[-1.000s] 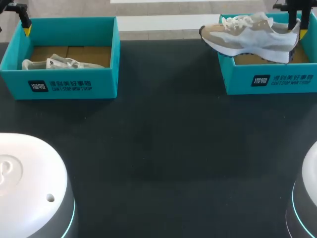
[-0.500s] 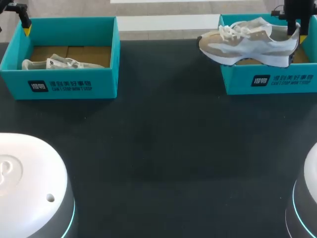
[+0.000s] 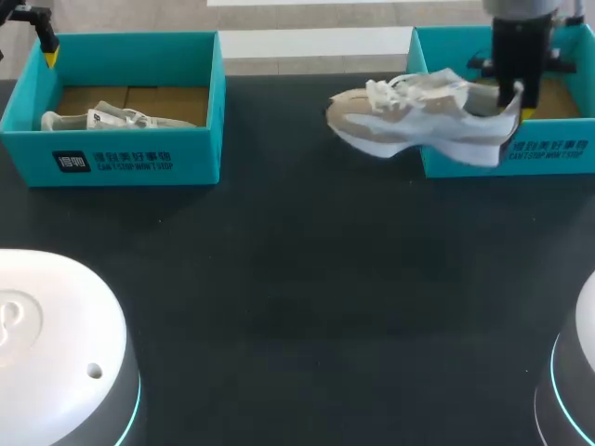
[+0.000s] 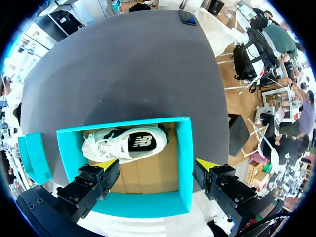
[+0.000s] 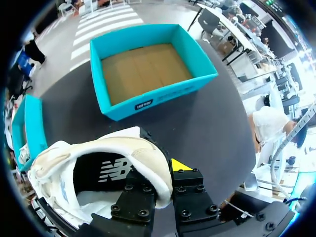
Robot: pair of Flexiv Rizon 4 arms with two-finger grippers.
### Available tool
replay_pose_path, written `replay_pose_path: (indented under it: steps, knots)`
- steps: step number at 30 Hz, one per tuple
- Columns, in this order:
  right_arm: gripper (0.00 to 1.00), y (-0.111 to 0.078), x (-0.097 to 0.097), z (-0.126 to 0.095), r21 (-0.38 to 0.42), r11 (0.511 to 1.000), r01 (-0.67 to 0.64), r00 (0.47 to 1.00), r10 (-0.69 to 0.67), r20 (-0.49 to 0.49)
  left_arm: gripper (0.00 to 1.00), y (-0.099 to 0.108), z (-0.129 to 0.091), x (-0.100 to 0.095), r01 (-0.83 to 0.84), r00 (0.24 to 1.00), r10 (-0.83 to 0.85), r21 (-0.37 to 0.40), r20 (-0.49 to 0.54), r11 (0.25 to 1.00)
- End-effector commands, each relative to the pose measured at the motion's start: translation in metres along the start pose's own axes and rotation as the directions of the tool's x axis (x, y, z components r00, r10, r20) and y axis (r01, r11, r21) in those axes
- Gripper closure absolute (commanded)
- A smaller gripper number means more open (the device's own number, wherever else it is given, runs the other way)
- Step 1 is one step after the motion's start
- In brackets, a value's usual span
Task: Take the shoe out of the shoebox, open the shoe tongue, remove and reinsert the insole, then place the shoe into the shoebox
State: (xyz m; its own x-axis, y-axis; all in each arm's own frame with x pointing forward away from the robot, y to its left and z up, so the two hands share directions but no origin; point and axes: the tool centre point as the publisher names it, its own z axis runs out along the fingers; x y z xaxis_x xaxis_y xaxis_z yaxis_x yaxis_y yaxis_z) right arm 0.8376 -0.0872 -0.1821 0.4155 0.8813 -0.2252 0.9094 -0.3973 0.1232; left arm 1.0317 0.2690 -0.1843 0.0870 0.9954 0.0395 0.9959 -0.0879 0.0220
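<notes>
A beige and white shoe (image 3: pixel 409 125) hangs in the air over the table, toe pointing left, its heel before the front wall of the right teal shoebox (image 3: pixel 558 153). My right gripper (image 3: pixel 514 100) is shut on the heel collar. In the right wrist view one finger is inside the shoe (image 5: pixel 98 168) and the yellow-tipped one (image 5: pixel 180 164) is outside. That box (image 5: pixel 148 64) shows only bare cardboard. A second shoe (image 3: pixel 112 119) lies in the left teal shoebox (image 3: pixel 112 163). My left gripper (image 4: pixel 157 167) stands open above that box's far edge, one fingertip (image 3: pixel 48 56) at its far left corner.
Dark tabletop (image 3: pixel 307 279) stretches between and in front of the two boxes. The white bases of my arms (image 3: pixel 56 353) sit at the near corners.
My right arm has carried the shoe leftward and toward the front, from above the right box to over the table beside it. The left arm has kept still.
</notes>
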Motion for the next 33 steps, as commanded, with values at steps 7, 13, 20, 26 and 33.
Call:
replay_pose_path:
  steps: [7,13,20,26,33]
  knots:
    - [1.0,-0.09,0.043,-0.013,-0.044,0.998,-0.041,0.998,0.042,0.039,0.0,0.0,0.0,0.0,0.0,1.0,0.0,0.0,-0.001,1.0]
    - [1.0,-0.1,0.047,-0.015,-0.035,0.997,-0.063,0.998,0.064,0.023,0.0,0.0,0.0,0.0,0.0,1.0,0.0,0.0,-0.001,1.0]
    - [1.0,-0.1,0.047,-0.015,-0.035,0.997,-0.063,0.998,0.064,0.023,0.0,0.0,0.0,0.0,0.0,1.0,0.0,0.0,-0.001,1.0]
    - [1.0,-0.1,0.047,-0.015,-0.035,0.997,-0.063,0.998,0.064,0.023,0.0,0.0,0.0,0.0,0.0,1.0,0.0,0.0,-0.001,1.0]
    - [1.0,-0.14,0.063,0.007,-0.058,0.995,-0.079,0.995,0.082,0.048,0.0,0.0,0.0,0.0,0.0,1.0,0.0,0.0,-0.001,1.0]
